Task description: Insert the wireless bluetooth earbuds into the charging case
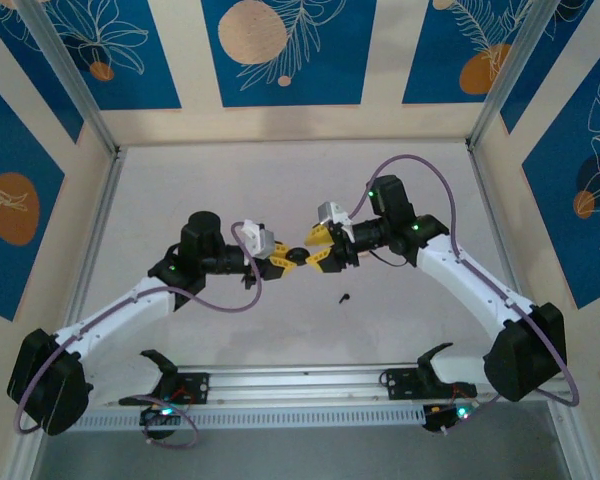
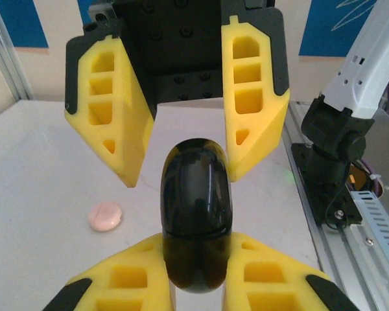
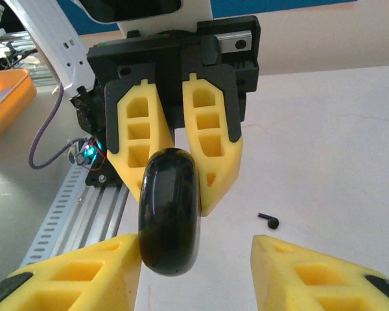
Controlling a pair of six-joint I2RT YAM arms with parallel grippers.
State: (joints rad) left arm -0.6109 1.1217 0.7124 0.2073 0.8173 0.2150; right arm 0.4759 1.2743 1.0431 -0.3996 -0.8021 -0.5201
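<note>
one black case (image 2: 196, 214), one black earbud (image 3: 270, 221), one pink round piece (image 2: 106, 216)

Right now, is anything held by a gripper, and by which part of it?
The left gripper holds the black case, pinched by one end. The right gripper is open and grips nothing.

The left gripper (image 2: 196, 243) clamps a glossy black case (image 2: 196, 207) between its yellow pads (image 2: 133, 275). Facing it, the right gripper (image 2: 183, 176) stands with jaws apart, flanking the case's top. A pink disc (image 2: 106, 216) lies on the table (image 2: 39, 162).
</note>
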